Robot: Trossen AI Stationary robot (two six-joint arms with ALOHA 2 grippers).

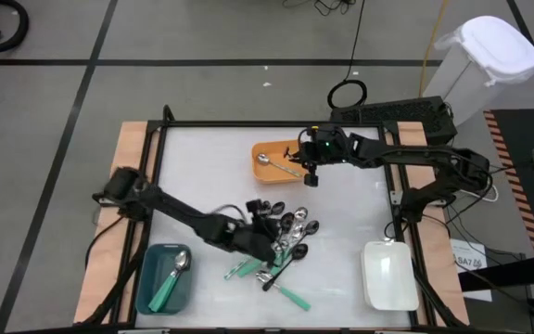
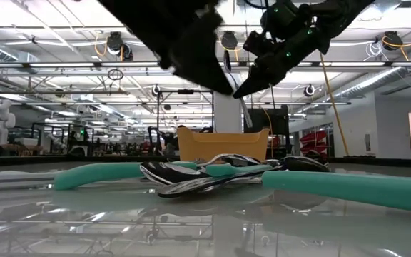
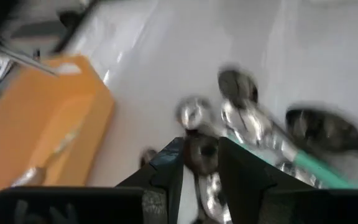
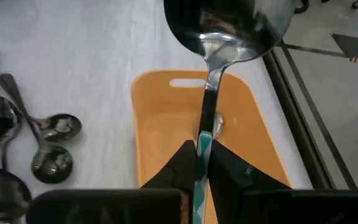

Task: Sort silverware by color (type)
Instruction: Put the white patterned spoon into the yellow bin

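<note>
Several spoons, black, silver and teal-handled, lie in a pile point(image 1: 281, 246) at the table's middle near side. My left gripper point(image 3: 201, 180) is well above the pile, part open, with a dark spoon's bowl point(image 3: 201, 152) below, beyond its fingertips. My right gripper point(image 4: 202, 165) is above the orange tray point(image 4: 160, 124), shut on a spoon with a shiny silver bowl point(image 4: 229, 25). In the high view a silver spoon point(image 1: 272, 163) shows inside the orange tray's outline, beside my right gripper point(image 1: 308, 174). One teal-handled spoon point(image 1: 172, 278) lies in the teal tray point(image 1: 146, 292). The dark bowl shows behind the gap between my left gripper's fingers; the view is blurred, but they do not touch it. My right gripper pinches the spoon's handle point(image 4: 205, 140) between its two fingers, where a teal strip shows. The fingers lie along the handle, slanting down from the table's far right. The bowl sticks out ahead of the fingers, clear above the orange tray.
A white tray point(image 1: 389, 274) sits at the near right. Long teal handles point(image 2: 348, 189) stick out of the pile toward the near edge. A black frame point(image 1: 248, 125) runs along the table's far edge. Bare table lies between the pile and the white tray.
</note>
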